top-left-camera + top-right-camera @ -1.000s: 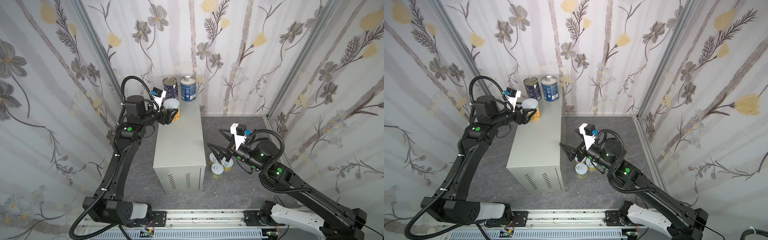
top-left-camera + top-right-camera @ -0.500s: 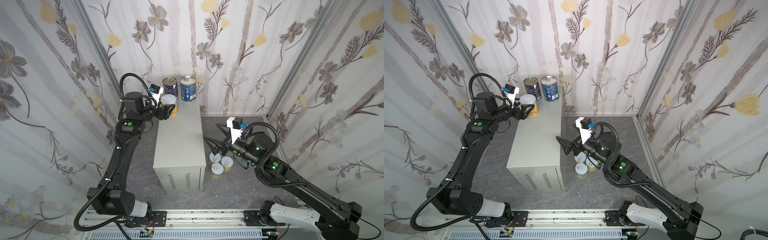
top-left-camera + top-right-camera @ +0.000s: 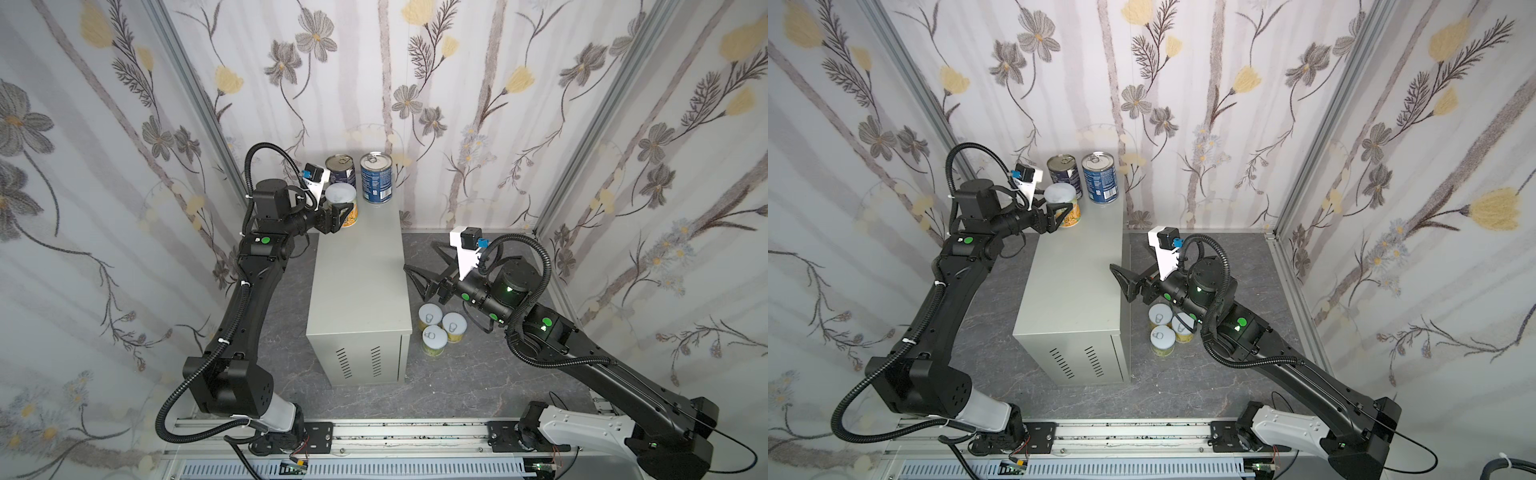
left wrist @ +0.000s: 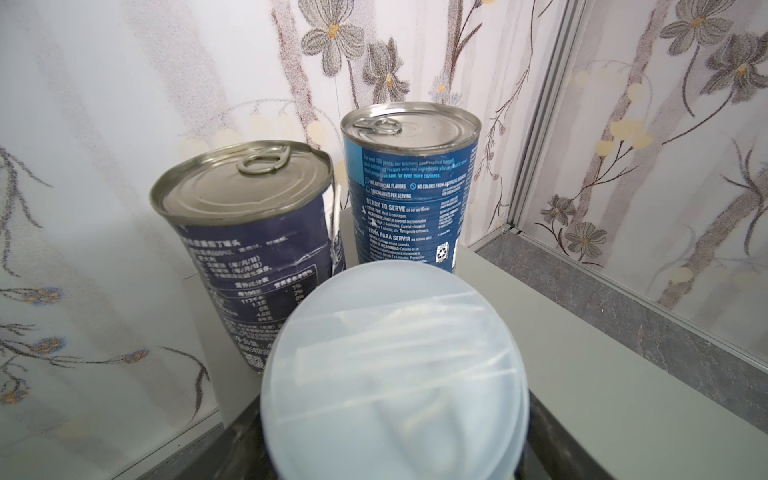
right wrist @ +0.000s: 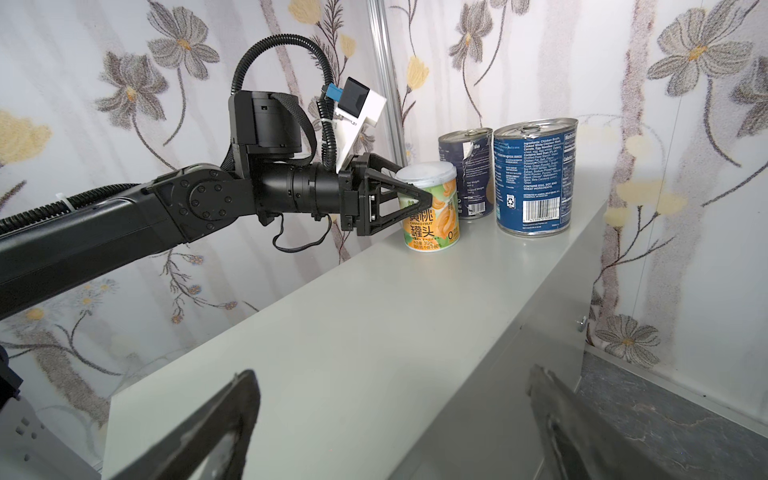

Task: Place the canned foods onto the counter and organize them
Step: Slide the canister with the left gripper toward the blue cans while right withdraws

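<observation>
Left gripper (image 5: 424, 198), pinching the fruit can (image 5: 434, 220), now nears the blue cans (image 5: 534, 178), so I release next; right gripper (image 3: 422, 261) spread.

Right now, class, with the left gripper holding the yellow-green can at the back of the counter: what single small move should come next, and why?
Probably open the left gripper and let go. The yellow-green can stands upright, its base seemingly down on the counter, close to the navy can and the blue can. It looks placed, so only the release seems left.
</observation>
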Controlling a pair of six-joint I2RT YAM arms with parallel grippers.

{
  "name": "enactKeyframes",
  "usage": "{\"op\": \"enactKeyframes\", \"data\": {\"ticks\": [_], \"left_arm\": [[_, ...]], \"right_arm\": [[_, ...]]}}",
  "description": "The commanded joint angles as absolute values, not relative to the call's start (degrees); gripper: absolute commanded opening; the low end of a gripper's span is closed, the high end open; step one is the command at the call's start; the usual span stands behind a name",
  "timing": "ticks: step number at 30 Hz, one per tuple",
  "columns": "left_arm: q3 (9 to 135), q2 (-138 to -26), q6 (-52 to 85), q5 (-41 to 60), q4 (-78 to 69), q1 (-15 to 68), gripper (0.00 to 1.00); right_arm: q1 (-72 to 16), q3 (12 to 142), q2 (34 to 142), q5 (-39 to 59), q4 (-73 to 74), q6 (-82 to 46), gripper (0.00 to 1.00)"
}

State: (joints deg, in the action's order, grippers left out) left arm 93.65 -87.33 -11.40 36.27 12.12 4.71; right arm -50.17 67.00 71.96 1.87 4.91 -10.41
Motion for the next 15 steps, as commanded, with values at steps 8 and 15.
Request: {"op": "enactKeyframes", "data": {"ticks": [8,15], "left_arm": [[94.04,-87.29,-13.98,33.22,14.41,4.41,0.76],[94.66,-87.94,-13.58,34.18,14.33,4.33,0.76]], "right_arm": [[-50.2,68.07,72.52,1.49,4.44,-10.04,1.0],[-50.21,67.93,72.16,1.56,4.22,-10.02,1.0]]}}
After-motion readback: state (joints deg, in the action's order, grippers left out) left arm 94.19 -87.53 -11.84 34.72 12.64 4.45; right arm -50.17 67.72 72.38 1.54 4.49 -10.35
